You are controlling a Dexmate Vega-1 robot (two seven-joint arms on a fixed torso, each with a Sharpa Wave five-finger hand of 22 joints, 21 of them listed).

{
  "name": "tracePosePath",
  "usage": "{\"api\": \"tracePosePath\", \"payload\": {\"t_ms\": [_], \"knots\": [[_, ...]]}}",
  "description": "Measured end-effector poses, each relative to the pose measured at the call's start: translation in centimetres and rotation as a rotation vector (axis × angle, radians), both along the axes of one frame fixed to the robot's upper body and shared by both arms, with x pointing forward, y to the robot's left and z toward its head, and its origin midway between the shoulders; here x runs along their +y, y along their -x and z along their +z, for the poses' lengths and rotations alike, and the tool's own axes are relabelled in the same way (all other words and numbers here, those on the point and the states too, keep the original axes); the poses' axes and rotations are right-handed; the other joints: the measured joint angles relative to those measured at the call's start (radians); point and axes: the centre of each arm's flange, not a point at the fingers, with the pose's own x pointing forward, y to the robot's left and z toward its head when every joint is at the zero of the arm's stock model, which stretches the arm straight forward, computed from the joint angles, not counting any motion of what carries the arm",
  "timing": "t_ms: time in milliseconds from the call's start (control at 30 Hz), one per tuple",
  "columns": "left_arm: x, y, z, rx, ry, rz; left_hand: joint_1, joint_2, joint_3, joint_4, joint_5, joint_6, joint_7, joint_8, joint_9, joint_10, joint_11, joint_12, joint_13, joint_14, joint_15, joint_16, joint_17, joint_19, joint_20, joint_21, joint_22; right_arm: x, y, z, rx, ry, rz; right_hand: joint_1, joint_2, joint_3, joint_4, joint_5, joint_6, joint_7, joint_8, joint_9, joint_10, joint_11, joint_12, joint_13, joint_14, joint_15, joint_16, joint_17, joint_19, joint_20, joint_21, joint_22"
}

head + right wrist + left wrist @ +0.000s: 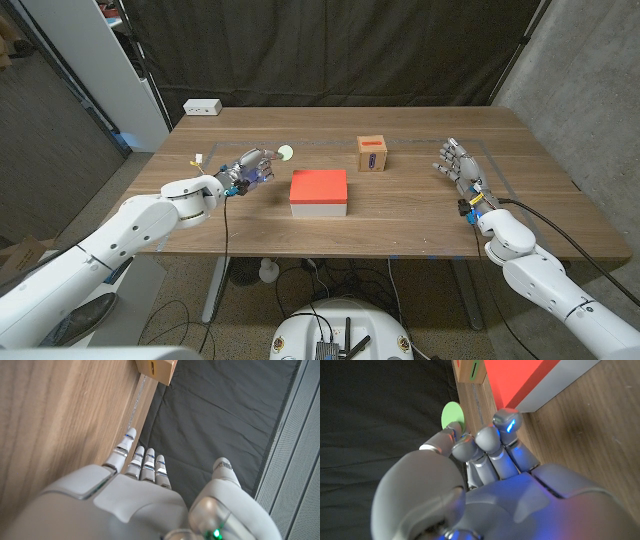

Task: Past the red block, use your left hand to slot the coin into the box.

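Note:
My left hand hovers over the table left of the red block, which has a white base. Its curled fingertips pinch the lower edge of a pale green coin, which stands up beyond them. The small wooden box with a slot on its face stands past the block's far right corner. In the left wrist view the red block and the box lie ahead of the hand. My right hand stands at the right, fingers apart, holding nothing.
A white power strip lies at the table's back left corner. Thin tape lines mark the wood near the box and the right hand. A dark curtain hangs behind the table.

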Motion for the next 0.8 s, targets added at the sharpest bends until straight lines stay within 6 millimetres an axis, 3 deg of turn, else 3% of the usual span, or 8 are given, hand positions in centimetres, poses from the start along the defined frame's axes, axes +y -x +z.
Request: {"api": "tracePosePath", "payload": {"t_ms": [433,633,667,800], "knots": [[-2.0,-0.1,0.9,-0.173,-0.051,0.144,0.0,0.0,0.01,-0.002,0.0,0.009,0.009,-0.008,0.005,-0.004,0.025,0.011,0.01,0.0,0.0,0.027,0.028,-0.008,0.006,0.029,0.047,0.0,0.2,0.0,-0.015,-0.009,-0.002,0.0,0.0,0.0,0.0,0.0,0.0,0.0,0.0,0.0,0.0,0.0,0.0,0.0,0.0,0.0,0.0,0.0,0.0,0.0,0.0,0.0],[-1.9,0.1,1.9,-0.273,-0.1,0.231,0.0,0.0,0.013,-0.004,-0.001,0.011,0.011,-0.011,0.006,-0.004,0.043,0.011,0.012,0.0,0.0,0.034,0.037,-0.021,0.011,0.044,0.068,-0.2,0.3,0.0,-0.016,-0.011,-0.005,0.0,0.0,0.0,0.0,0.0,0.0,0.0,0.0,0.0,0.0,0.0,0.0,0.0,0.0,0.0,0.0,0.0,0.0,0.0,0.0,0.0],[-2.8,-0.1,1.6,-0.27,-0.093,0.221,0.0,0.0,0.013,-0.004,-0.001,0.014,0.014,-0.014,0.006,-0.005,0.045,0.011,0.012,0.0,0.0,0.035,0.039,-0.023,0.013,0.044,0.069,-0.2,0.3,0.0,-0.017,-0.012,-0.006,0.0,0.0,0.0,0.0,0.0,0.0,0.0,0.0,0.0,0.0,0.0,0.0,0.0,0.0,0.0,0.0,0.0,0.0,0.0,0.0,0.0],[-3.2,-0.1,2.2,-0.335,-0.137,0.283,0.0,0.0,0.014,-0.006,-0.001,0.017,0.017,-0.016,0.005,-0.004,0.046,0.011,0.007,0.0,0.0,0.035,0.039,-0.023,0.013,0.048,0.071,-0.3,0.5,-0.2,-0.017,-0.015,-0.009,0.0,0.0,0.0,0.0,0.0,0.0,0.0,0.0,0.0,0.0,0.0,0.0,0.0,0.0,0.0,0.0,0.0,0.0,0.0,0.0,0.0]]}}
